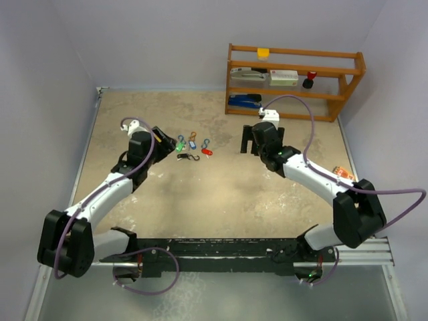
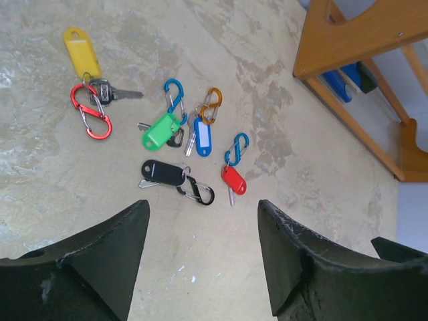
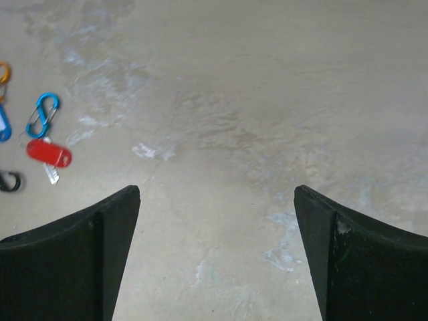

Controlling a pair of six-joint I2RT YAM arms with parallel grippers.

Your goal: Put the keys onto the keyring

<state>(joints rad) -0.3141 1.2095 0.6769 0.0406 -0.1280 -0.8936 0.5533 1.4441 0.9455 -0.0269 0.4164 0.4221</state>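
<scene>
Status: in my judgement, the keys are already on the clips. The keys [image 1: 192,148] lie on the table [image 1: 221,194] in one cluster at 12 o'clock of my left claw [image 2: 202,208]. That claw hangs above them with jaws spread wide and nothing between them.

The yellow-tagged key [image 2: 81,50] sits at 10 o'clock, hooked to a red clip [image 2: 90,111]. The green tag [image 2: 160,132] and blue tag [image 2: 202,139] lie side by side mid-cluster. The black fob [image 2: 162,172] and red tag [image 2: 233,179] lie nearest me. Other coloured clips lie among them. Each of these keys is hooked to one, and I can pick out no single common ring. No gathering is left to do.

My right claw [image 3: 217,194] is also spread and empty, over bare table, with the cluster at its 9 o'clock.

Clearance: open tabletop runs between both claws and toward 6 o'clock. In the top view the wooden shelf [image 1: 294,80] stands at 1 o'clock, well apart from the keys. The wall [image 1: 47,100] borders the table at 9 o'clock.
</scene>
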